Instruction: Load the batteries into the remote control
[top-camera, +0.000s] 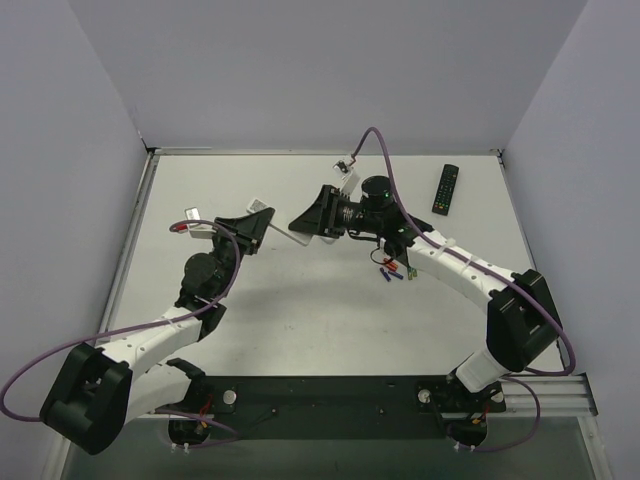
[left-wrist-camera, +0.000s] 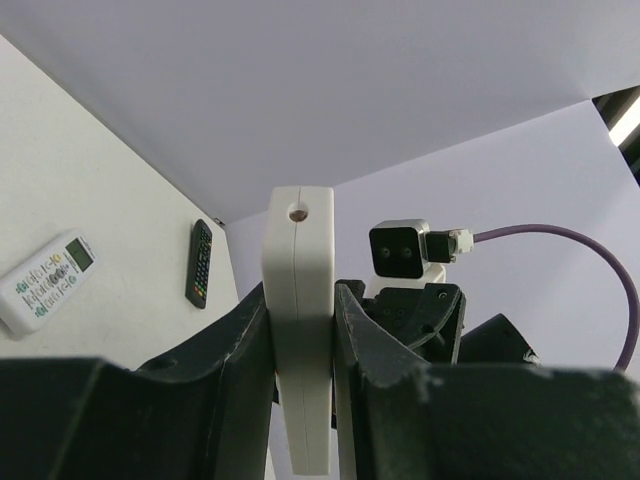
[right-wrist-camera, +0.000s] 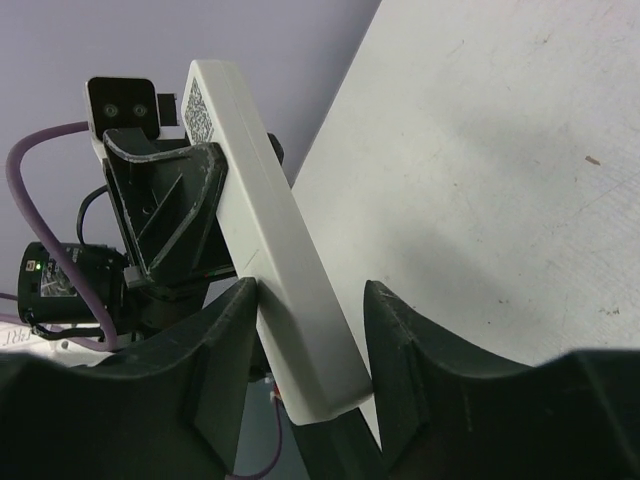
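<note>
The slim white remote control (top-camera: 258, 207) is held off the table between the two arms. My left gripper (top-camera: 252, 228) is shut on it: in the left wrist view the fingers (left-wrist-camera: 243, 335) press both long sides of the remote (left-wrist-camera: 298, 260). In the right wrist view the remote (right-wrist-camera: 250, 190) runs from the left gripper down between my right gripper's (right-wrist-camera: 312, 300) fingers. The left finger (right-wrist-camera: 225, 320) touches it and a gap shows beside the right one. My right gripper (top-camera: 305, 222) faces the left. A small green cell (top-camera: 411, 272) lies by the right arm; the second is not made out.
Red and blue cells (top-camera: 386, 272) lie on the table under the right forearm. A black remote (top-camera: 445, 188) lies at the back right and also shows in the left wrist view (left-wrist-camera: 199, 263). A wider white remote with a display (left-wrist-camera: 45, 280) lies near it. Walls enclose the table.
</note>
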